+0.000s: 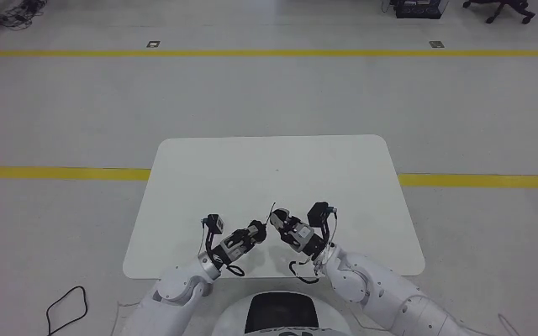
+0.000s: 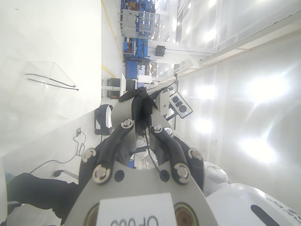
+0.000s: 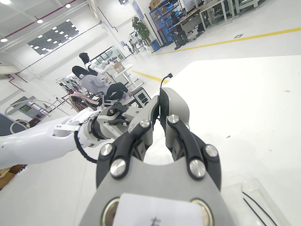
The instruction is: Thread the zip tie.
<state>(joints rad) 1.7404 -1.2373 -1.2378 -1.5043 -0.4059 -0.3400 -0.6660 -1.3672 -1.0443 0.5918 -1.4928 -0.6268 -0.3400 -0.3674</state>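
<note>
The zip tie (image 3: 162,82) is held above the near part of the worktop (image 1: 336,168). It is pinched in the closed jaws of the right gripper (image 3: 160,99) so that its head end stands clear for threading. The left gripper (image 2: 141,95) is set just beside, its jaws pressed together, seemingly on the strap's other end. The strap between the two grips is hidden by the pads, so whether the tail has entered the head cannot be made out. Spare zip ties (image 2: 50,82) are seen lying in a clear tray (image 2: 56,69) on the worktop.
</note>
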